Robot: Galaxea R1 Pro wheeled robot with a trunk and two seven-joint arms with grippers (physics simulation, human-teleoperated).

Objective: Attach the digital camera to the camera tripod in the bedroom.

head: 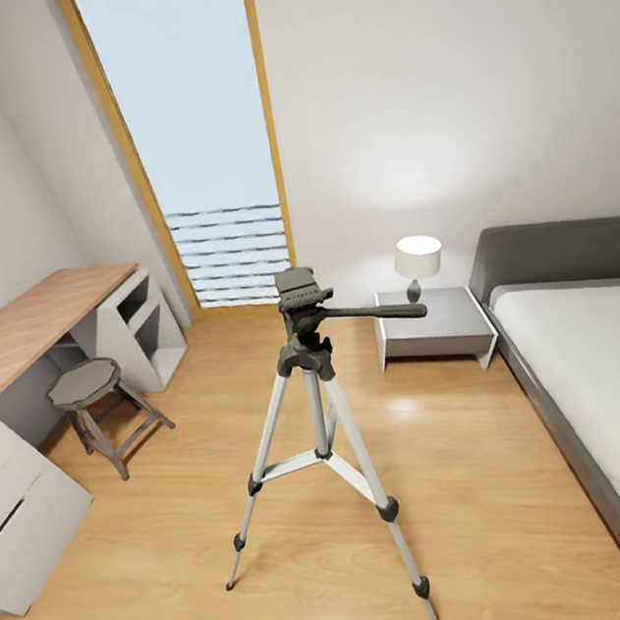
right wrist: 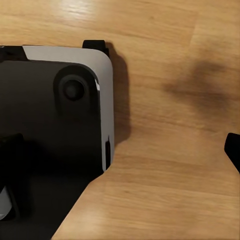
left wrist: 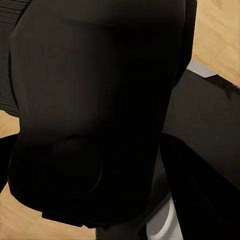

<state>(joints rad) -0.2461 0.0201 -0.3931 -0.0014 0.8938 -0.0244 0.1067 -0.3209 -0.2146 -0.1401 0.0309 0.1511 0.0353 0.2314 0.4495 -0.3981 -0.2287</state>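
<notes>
The camera tripod [head: 314,389] stands on the wood floor in the middle of the bedroom, three silver legs spread, its black head [head: 301,293] bare on top and the pan handle [head: 380,312] pointing right toward the bed. In the left wrist view a chunky matte-black body with a faint round outline, the digital camera [left wrist: 95,110], sits very close between dark fingers [left wrist: 200,200]; the left gripper looks shut on it. The right gripper [right wrist: 120,160] is open above the floor, one fingertip [right wrist: 233,150] at the picture's edge, nothing between the fingers.
A wood-topped desk [head: 25,328] and a grey stool [head: 88,385] stand to the left of the tripod. A white nightstand [head: 437,329] with a lamp [head: 417,262] and the grey bed [head: 608,375] are to the right. The tall window [head: 200,138] is behind. The robot's black base [right wrist: 55,130] shows below the right gripper.
</notes>
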